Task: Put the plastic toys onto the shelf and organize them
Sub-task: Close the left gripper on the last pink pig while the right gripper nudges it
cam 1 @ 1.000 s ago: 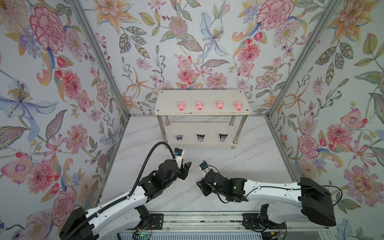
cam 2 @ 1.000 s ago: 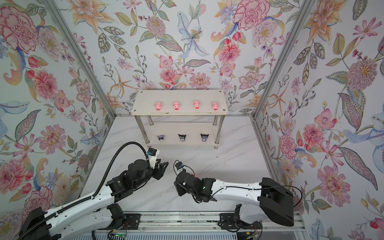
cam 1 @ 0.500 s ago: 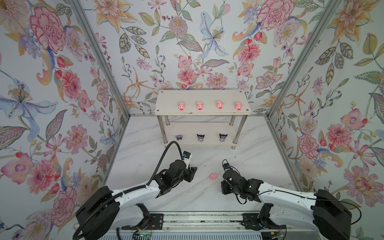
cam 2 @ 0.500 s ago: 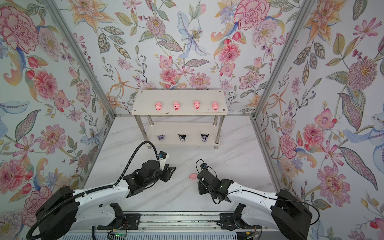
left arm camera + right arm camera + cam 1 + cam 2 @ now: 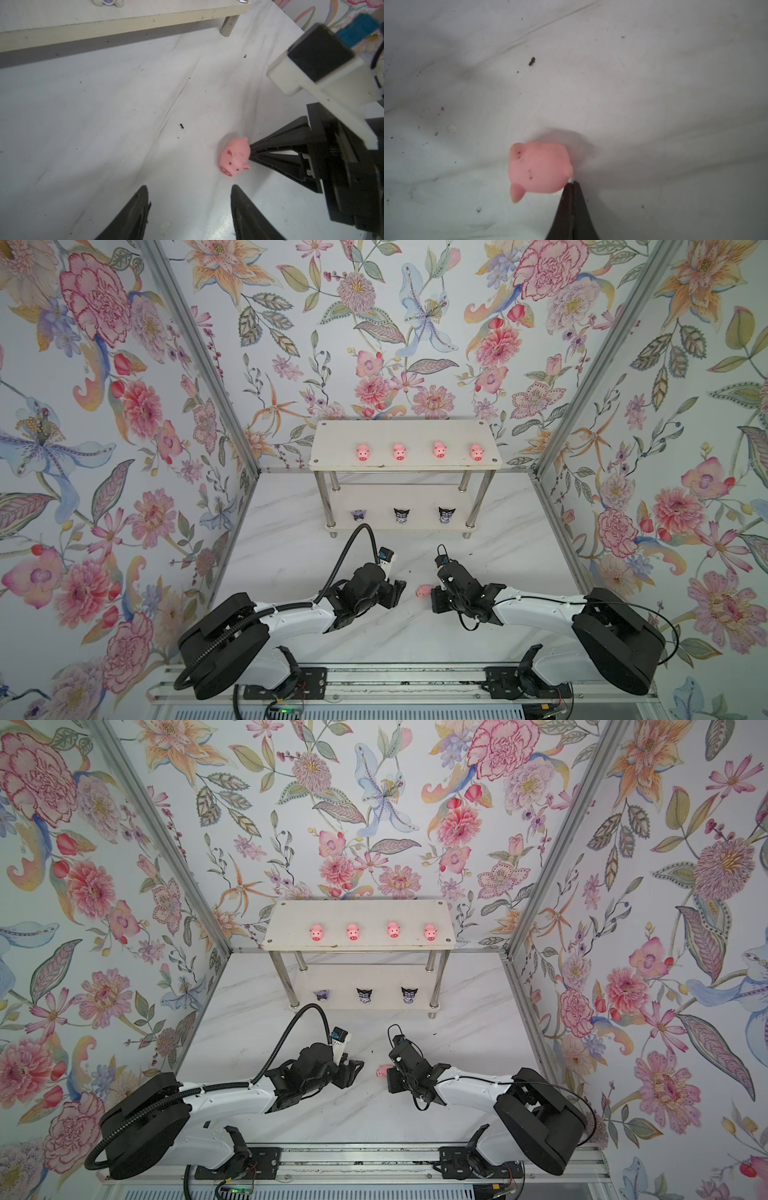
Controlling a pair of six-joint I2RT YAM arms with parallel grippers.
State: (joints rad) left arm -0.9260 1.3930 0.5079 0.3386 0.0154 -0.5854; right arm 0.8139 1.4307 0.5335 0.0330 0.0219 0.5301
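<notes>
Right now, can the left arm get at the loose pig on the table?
Probably yes. The left claw is open; the pig lies just ahead of it, bare table between. The shut right claw touches the pig's far side and may crowd it.

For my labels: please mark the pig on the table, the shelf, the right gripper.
loose pig (image 5: 235, 156): left wrist view, its body.
shelf (image 5: 405, 433): in a top view, bare upper board.
right gripper (image 5: 572, 186): right wrist view, closed tips.
</notes>
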